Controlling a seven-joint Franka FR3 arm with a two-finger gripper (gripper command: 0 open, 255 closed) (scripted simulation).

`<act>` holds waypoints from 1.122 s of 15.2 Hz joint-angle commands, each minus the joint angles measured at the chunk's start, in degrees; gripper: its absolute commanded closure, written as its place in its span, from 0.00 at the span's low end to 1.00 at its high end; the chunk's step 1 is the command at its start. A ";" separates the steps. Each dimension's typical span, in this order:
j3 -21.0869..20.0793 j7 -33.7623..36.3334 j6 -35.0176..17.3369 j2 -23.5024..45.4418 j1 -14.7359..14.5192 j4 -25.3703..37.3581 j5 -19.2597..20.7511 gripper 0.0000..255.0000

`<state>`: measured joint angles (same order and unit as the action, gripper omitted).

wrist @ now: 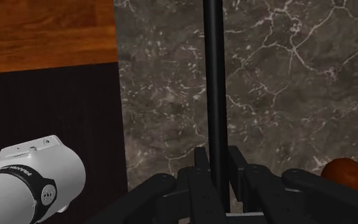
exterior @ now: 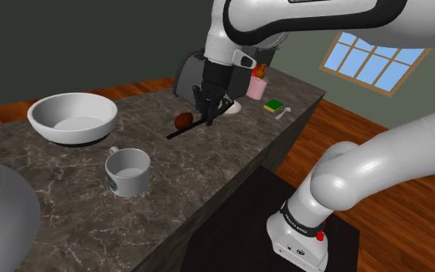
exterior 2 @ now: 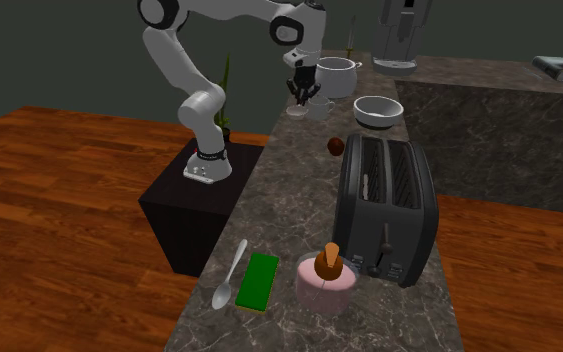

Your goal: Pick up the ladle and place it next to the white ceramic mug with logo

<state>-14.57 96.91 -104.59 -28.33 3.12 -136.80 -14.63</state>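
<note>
Pinches the ladle by its black handle in the claw, to carry it near, beside the mug.

Black-handled, white-bowled ladle slants, well apart from upright white mug.

White bowl, black toaster, green sponge beside a spoon, pink cup, dark marbled counter

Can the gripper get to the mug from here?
Probably yes. The gripper, clasping the ladle, has only bare counter between it and the mug; the bowl sits off to the side.
</note>
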 commanded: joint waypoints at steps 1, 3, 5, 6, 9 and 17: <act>-2.10 2.76 -0.30 -0.85 -1.39 -0.62 -1.48 1.00; -4.27 5.53 -0.66 -0.74 -2.64 -0.27 -2.74 1.00; -6.52 8.32 -1.08 -0.36 -3.77 0.33 -3.91 1.00; -7.65 9.74 -1.32 -0.05 -4.32 0.73 -4.44 1.00; -11.11 14.05 -2.14 1.28 -5.79 2.30 -5.79 1.00; -20.94 26.37 -4.94 7.97 -8.28 9.15 -6.69 1.00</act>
<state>-34.02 121.21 -109.31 -21.89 -5.02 -129.38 -21.61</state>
